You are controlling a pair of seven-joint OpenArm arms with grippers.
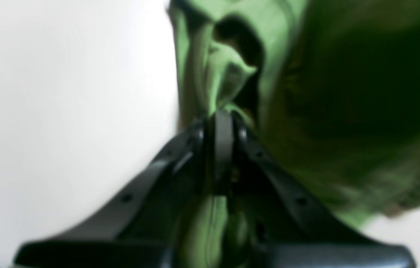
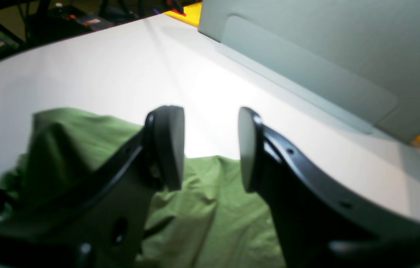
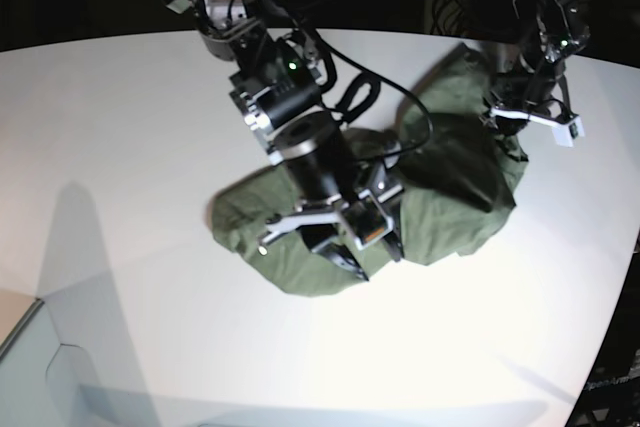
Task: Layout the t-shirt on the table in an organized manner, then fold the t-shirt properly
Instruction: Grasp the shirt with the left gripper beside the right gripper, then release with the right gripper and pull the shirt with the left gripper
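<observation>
Spreading under bright light, the white table (image 3: pixel 130 137) curves away toward a dark room cluttered with cables and stands, a pale grey panel (image 2: pixel 325 48) lying at one corner. The olive t-shirt (image 3: pixel 440 197) lies crumpled in a heap near the middle. The right gripper (image 2: pixel 212 149) hovers well above the heap, jaws spread and empty. The left gripper (image 1: pixel 223 126), at the shirt's far edge, is pressed together on a fold of the cloth.
</observation>
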